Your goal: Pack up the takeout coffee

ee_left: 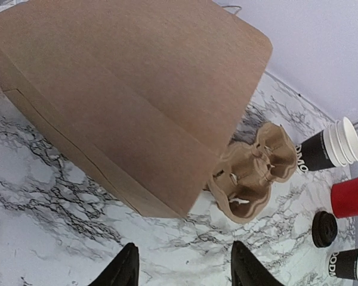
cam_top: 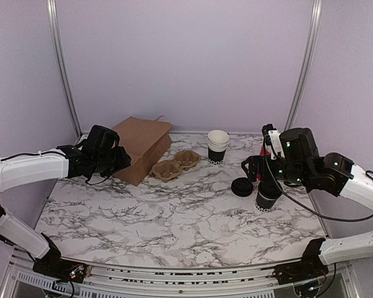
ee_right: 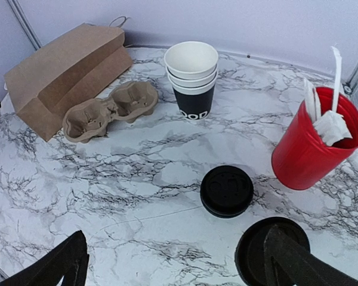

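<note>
— Where's the takeout coffee [ee_right: 268, 253]?

— Upright on the desk [cam_top: 161, 217], lid on, just on the near side of the red holder [ee_right: 310, 149].

— Is it held?

— No. The right gripper [ee_right: 176, 238] hangs above it with its fingers [ee_right: 292, 262] spread wide. The cup's lid sits between them, close against the right-hand one. Whether that finger touches the lid, I cannot tell.

— What's nearest after that?

— A low pile of black lids [ee_right: 227, 190], just left of the red holder and beside the coffee. White sticks and paper-wrapped pieces stand in the holder itself.

— Farther out?

— The stack of lidless black cups [ee_right: 194, 83] with white rims, left of the holder and farther back. Beyond that, well to the holder's left, there's a pulp two-cup carrier [ee_right: 110, 110], both wells empty. It lies just beside a brown paper bag [ee_right: 65, 71], which is on its side.

— And the other arm?

— The left gripper [ee_left: 185, 247] is the farthest thing from the red holder. It is at the bag's near side, fingers [ee_left: 125, 265] apart and holding nothing.
</note>
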Robot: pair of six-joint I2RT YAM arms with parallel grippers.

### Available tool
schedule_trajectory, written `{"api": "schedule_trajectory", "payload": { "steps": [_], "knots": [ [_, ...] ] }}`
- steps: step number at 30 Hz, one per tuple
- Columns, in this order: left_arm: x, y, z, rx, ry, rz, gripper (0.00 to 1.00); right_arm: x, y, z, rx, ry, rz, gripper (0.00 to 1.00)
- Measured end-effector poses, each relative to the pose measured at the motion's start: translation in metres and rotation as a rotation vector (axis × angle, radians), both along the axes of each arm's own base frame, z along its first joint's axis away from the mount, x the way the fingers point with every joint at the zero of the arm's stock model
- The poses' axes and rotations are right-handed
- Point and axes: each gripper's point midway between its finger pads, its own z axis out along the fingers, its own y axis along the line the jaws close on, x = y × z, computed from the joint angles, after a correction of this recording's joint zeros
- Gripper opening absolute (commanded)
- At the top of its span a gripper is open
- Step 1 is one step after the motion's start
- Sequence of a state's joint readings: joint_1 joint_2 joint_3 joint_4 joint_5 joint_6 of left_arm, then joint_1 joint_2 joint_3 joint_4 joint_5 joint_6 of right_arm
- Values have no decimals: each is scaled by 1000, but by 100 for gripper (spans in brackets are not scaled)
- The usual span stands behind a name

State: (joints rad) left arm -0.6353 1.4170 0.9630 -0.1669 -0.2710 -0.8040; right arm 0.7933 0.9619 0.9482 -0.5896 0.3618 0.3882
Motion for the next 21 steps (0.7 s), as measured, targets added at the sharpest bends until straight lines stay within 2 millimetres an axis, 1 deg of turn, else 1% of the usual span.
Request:
{"api": "schedule_trajectory", "payload": {
  "steps": [4, 7, 10, 13, 21],
  "knots": [
    [18, 28, 3, -1, -3, 80, 53, 1, 22, -8, -21, 19, 47, 100],
    [32, 41, 6, -14, -4, 122, 51, -1, 35, -16, -37, 34, 79, 100],
    [41, 48, 4, -36, 5, 147, 49, -2, 40, -19, -39, 42, 94, 100],
    [45, 55, -2, -45, 19, 170, 47, -2, 42, -17, -28, 37, 99, 100],
    [61, 60, -16, -134, 45, 212, 42, -2, 46, -13, -4, 29, 111, 100]
  ]
}}
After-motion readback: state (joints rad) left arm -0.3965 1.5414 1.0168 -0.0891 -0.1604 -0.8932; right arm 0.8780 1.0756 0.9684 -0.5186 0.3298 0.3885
